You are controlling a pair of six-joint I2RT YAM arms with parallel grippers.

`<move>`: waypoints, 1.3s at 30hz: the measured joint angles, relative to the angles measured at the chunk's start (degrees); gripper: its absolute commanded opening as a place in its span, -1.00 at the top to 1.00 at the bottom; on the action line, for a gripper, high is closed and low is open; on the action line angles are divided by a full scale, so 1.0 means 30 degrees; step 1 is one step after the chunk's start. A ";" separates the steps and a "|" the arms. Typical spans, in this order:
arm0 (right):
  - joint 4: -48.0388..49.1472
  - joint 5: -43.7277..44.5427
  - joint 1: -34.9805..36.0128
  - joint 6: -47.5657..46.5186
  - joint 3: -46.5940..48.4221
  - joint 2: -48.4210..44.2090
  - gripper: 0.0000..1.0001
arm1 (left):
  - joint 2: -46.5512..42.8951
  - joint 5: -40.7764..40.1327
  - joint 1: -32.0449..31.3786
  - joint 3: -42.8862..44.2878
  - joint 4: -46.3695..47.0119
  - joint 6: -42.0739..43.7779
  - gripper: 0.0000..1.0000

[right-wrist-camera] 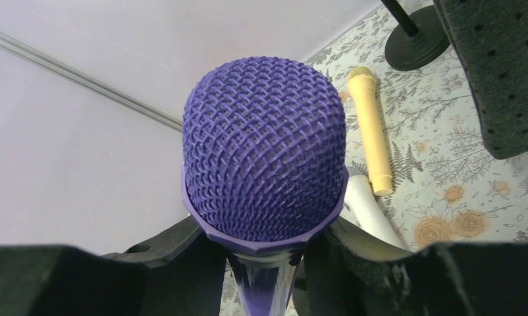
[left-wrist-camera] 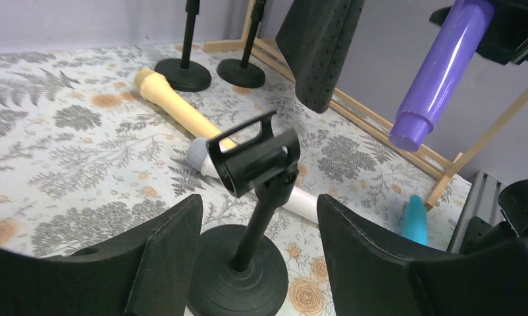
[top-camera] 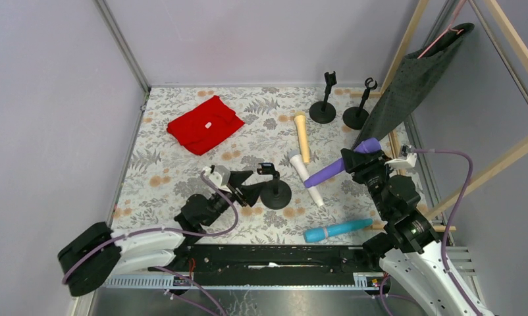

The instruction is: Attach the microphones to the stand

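Purple plastic microphone (top-camera: 324, 172), mesh head: top view, clamped in right jaws, tilted above floral surface (top-camera: 156, 164). Left wrist: left jaws spread, black clip stand (left-wrist-camera: 255, 161) between them, stem clear. Right wrist: head just above gripping jaws.

item 1: red cloth (top-camera: 195, 128), folded, small white label on top; lay flat at the far left of the table.
item 2: floral table cover (top-camera: 157, 168), grey leaves and orange blooms on white; spread under everything.
item 3: dark perforated fabric (top-camera: 413, 85); hung from a pink hanger (top-camera: 444, 34) at far right.
item 4: wooden frame (top-camera: 505, 164), pale slats; stood beside the fabric.
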 measured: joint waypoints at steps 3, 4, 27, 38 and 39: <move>0.0459 -0.0015 0.0000 0.0619 -0.0160 0.0168 1.00 | -0.2951 -0.0415 0.0000 0.0816 -0.3730 0.0743 -0.38; 0.0772 -0.0058 0.0000 0.0750 -0.0197 0.0233 1.00 | -0.3738 -0.0517 0.0000 0.1188 -0.4991 0.1122 -0.38; 0.1479 -0.3410 0.0000 -0.2652 0.0073 -0.0845 1.00 | -0.2222 0.4743 0.0073 1.3617 -2.4560 1.5431 -0.97; 0.0401 -0.4218 0.0000 -0.3519 0.0321 -0.0962 1.00 | 0.0335 1.1737 0.4721 1.6356 -2.9878 2.0604 -0.97; 0.0335 -0.4240 0.0000 -0.3555 0.0372 -0.0976 1.00 | 0.0903 1.2386 0.5093 1.6786 -3.0272 2.0924 -0.97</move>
